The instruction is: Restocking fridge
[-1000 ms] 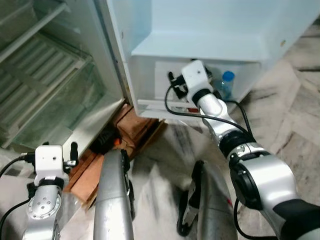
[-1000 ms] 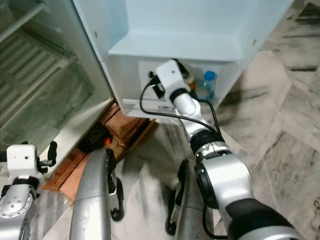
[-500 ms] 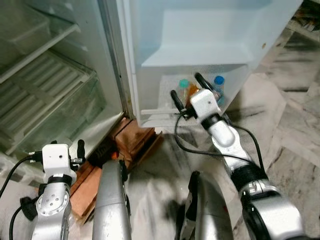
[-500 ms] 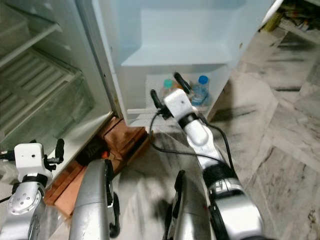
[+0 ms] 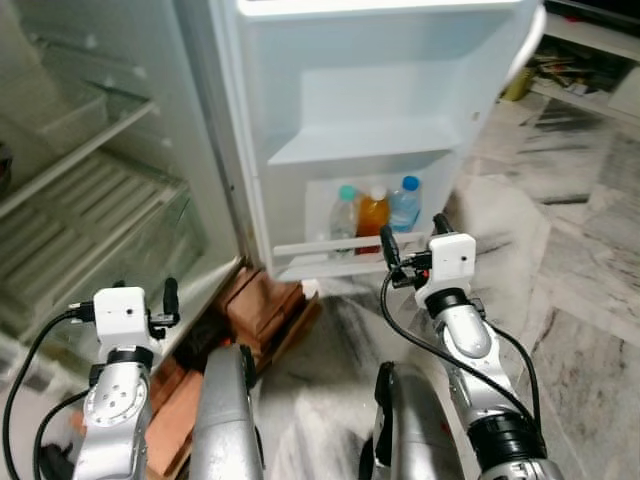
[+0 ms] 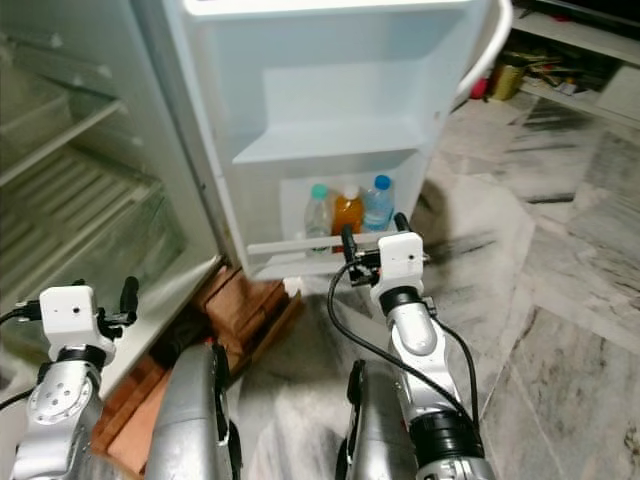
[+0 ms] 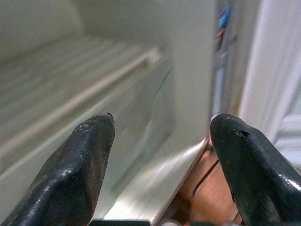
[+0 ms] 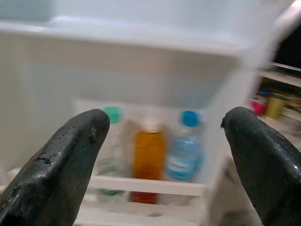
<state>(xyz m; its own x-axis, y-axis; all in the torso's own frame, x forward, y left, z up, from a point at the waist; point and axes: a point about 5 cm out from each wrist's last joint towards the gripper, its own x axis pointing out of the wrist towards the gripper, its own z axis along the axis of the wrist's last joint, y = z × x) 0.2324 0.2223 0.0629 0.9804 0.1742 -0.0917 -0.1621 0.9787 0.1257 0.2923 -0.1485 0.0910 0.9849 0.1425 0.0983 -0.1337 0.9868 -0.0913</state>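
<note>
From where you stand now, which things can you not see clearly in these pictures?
- Lower parts of the three bottles, among them the orange bottle: the white door-shelf rail covers them in the eye views.
- Bottle labels: too blurred in the right wrist view.
- Objects on the far floor shelf: too small.
- Fridge's upper shelves: cut off by the edge.

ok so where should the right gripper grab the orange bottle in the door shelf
Probably by the neck under its white cap, coming from above and in front: the orange bottle stands upright, its lower body behind the shelf rail, with bottles close on both sides. The right gripper is open.
</note>
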